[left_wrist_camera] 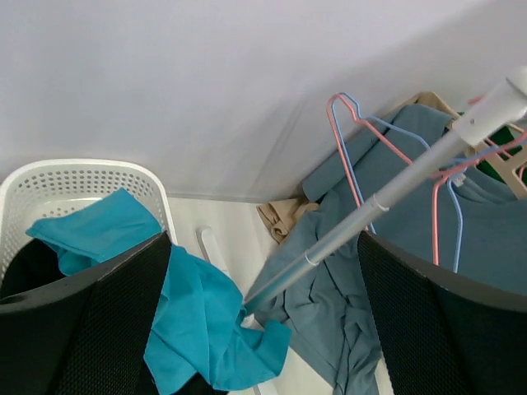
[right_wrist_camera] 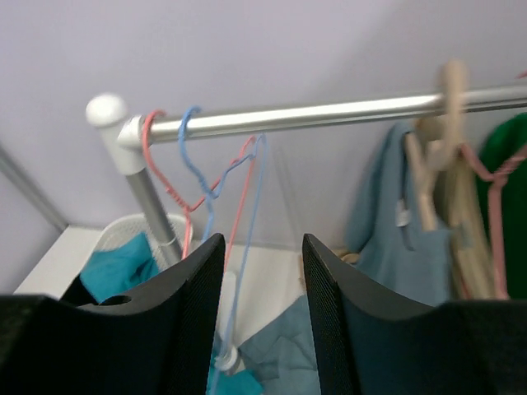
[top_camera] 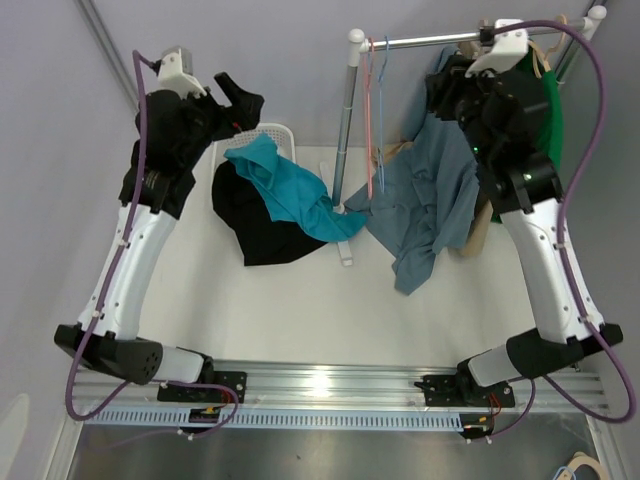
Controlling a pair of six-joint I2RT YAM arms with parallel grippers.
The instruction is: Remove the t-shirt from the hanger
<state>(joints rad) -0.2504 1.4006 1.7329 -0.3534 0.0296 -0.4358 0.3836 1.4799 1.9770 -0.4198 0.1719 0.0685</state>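
A grey-blue t-shirt hangs from the rack rail on a wooden hanger, its lower part draped onto the table. It also shows in the left wrist view and the right wrist view. My right gripper is open and empty, held high just below the rail, left of the shirt's collar. My left gripper is open and empty above the white basket. Its fingers stand wide apart.
Empty pink and blue wire hangers hang at the rail's left end by the upright pole. A green shirt and a beige garment hang to the right. Teal and black clothes spill from the basket.
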